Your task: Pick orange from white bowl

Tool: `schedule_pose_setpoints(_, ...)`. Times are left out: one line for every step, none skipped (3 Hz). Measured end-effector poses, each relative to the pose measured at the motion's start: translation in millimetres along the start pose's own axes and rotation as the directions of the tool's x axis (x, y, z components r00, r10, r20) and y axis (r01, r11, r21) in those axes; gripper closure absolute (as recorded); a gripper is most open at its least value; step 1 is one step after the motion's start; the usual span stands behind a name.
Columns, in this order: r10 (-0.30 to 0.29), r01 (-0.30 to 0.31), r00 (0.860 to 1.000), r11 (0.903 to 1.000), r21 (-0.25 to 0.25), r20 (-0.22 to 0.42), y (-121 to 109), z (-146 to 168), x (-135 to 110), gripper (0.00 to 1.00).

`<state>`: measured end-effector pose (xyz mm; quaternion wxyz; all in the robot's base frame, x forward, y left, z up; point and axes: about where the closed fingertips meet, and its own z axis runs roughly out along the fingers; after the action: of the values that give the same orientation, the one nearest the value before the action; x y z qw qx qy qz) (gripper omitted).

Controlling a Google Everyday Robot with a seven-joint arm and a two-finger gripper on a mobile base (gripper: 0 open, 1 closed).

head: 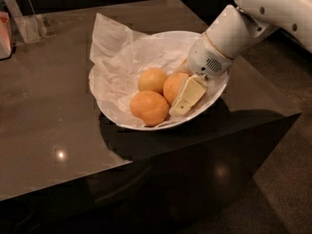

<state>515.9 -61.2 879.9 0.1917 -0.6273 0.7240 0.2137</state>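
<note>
Arm (pixel 229 33) + gripper (pixel 185 94) are taking up white bowl's (pixel 127 124) R side, arm hanging over its R rim, blocking that way in. Crumpled paper (pixel 109 38) is standing up over bowl's back-L rim, obstructing low entry there. Front fruit (pixel 149 107) & rear fruit (pixel 152 79) are crowding bowl's centre. Space above bowl's front + L rims is lying open. Clear stand (pixel 29 26) is sitting well apart, far L of bowl.
</note>
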Motion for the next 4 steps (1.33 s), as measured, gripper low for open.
schedule_pose_setpoints(0.002,-0.002,1.000,1.0000,-0.001,0.001,0,1,1,0.48)
schedule_pose_setpoints(0.003,-0.003,1.000,1.0000,0.002,0.003,0,0,1,0.71)
schedule_pose_setpoints(0.005,-0.005,1.000,0.9999,0.011,0.024,-1,-3,0,0.94)
schedule_pose_setpoints(-0.039,0.035,0.996,0.9980,0.053,0.084,4,-23,-15,1.00)
